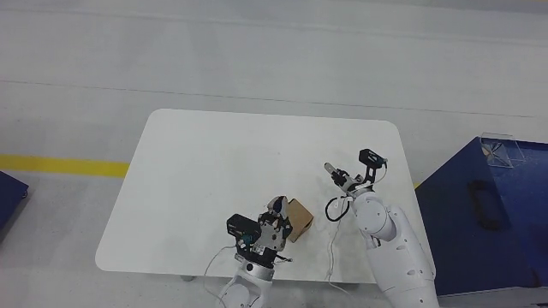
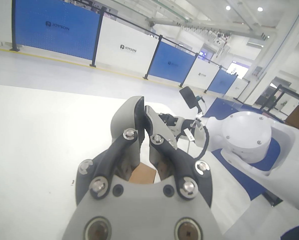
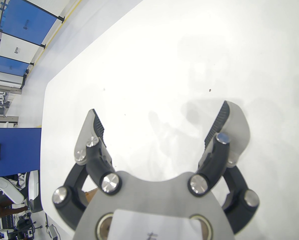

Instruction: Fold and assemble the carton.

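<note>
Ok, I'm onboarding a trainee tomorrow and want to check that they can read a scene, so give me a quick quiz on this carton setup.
1. True or false: the right gripper is shut on the carton.
2. Which is closest to the carton? A) the left gripper B) the right gripper C) both equally
3. Fill in: the left gripper is ___ (open or shut).

Key: 1 false, it is open over the table, apart from the carton. 2 A. 3 shut.
</note>
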You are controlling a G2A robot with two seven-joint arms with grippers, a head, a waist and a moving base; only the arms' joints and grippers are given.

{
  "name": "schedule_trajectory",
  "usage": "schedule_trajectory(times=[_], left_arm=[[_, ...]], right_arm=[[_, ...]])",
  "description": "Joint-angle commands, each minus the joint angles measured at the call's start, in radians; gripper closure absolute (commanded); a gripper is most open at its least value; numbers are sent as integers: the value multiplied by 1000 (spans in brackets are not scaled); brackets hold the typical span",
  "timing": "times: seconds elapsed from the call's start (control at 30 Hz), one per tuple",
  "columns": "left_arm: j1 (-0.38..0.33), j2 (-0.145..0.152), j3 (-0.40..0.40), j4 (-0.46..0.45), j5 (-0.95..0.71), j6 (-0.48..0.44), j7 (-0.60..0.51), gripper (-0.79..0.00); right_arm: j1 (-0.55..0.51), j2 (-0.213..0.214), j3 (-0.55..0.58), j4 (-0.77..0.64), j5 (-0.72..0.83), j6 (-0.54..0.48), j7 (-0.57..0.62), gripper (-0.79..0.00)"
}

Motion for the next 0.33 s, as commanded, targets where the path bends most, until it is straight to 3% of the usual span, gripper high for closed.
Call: schedule_trajectory(times=[0.0,0.17,0.3], left_arm=[[0,0,0,0,0,0,0,-24],[-1,0,0,1,1,0,-6,-352],[-1,0,0,1,1,0,-6,-566]], right_arm=[[0,0,0,0,0,0,0,-784],[0,0,0,0,0,0,0,-784],[0,0,0,0,0,0,0,-784]])
